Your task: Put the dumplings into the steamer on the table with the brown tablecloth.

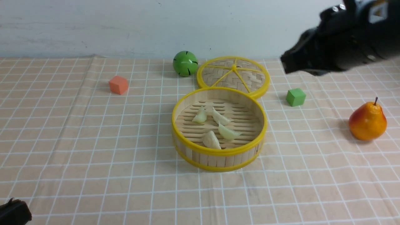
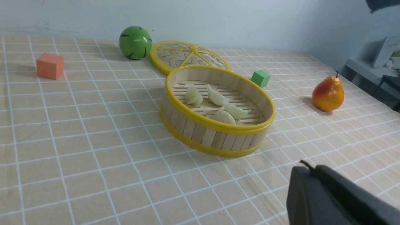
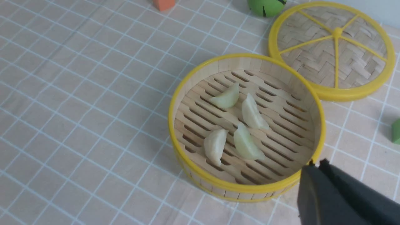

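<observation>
The round bamboo steamer point(image 1: 218, 152) point(image 2: 215, 134) point(image 3: 190, 168) stands mid-table on the brown tablecloth point(image 1: 78, 140). Several pale crescent dumplings lie on its slatted floor: one at the back left point(image 1: 200, 116) point(image 3: 225, 97), one beside it point(image 1: 220, 117) point(image 3: 251, 113), one toward the right point(image 1: 228, 132) point(image 3: 246, 143), one at the front point(image 1: 211, 140) point(image 3: 215, 145). My right gripper point(image 1: 286, 64) point(image 3: 314, 167) hangs shut and empty, high above the table to the steamer's right. My left gripper point(image 1: 14, 207) point(image 2: 307, 168) is shut and empty, well above the table's near left corner.
The woven yellow-spoked lid point(image 1: 233, 76) lies flat behind the steamer, touching it. A green ball point(image 1: 185, 63) sits left of the lid. An orange cube point(image 1: 118, 84) lies at the back left, a green cube point(image 1: 295, 97) right of the steamer, an orange pear point(image 1: 367, 120) far right.
</observation>
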